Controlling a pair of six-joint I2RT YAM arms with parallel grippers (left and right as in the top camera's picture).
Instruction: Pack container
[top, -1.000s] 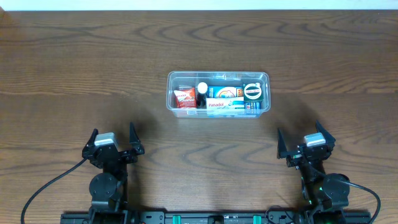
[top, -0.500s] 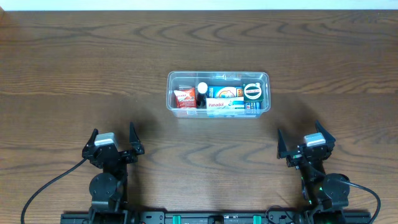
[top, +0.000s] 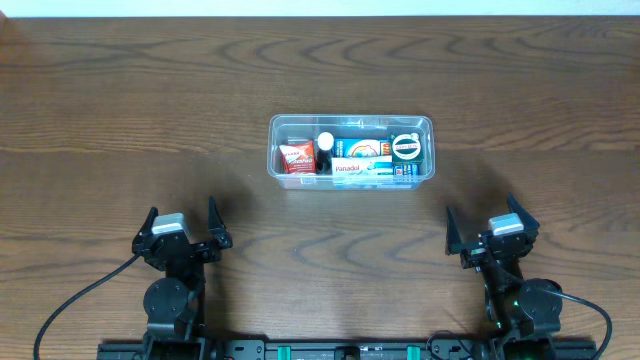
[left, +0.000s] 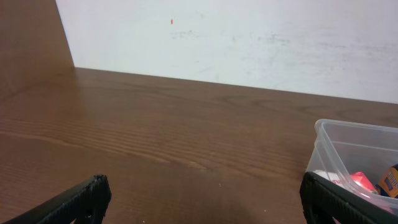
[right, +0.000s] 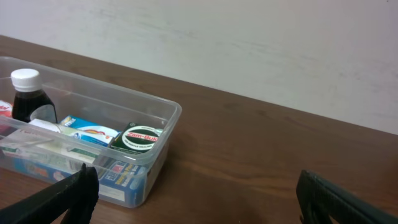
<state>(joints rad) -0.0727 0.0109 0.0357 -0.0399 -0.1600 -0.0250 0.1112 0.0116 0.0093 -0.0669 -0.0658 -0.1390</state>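
Note:
The clear plastic container (top: 429, 150) sits mid-table. It holds a red packet (top: 296, 157), a dark bottle with a white cap (top: 325, 148), blue and white medicine boxes (top: 362, 163) and a green box with a round label. My left gripper (top: 180, 225) is open and empty near the front edge, well to the container's left. My right gripper (top: 492, 228) is open and empty at the front right. In the left wrist view the container's corner (left: 329, 140) shows at the right. In the right wrist view the container (right: 168, 121), bottle (right: 26, 93) and green box lie at the left.
A white wall (left: 249, 37) runs along the table's far edge. The wooden table (top: 150, 120) is bare around the container.

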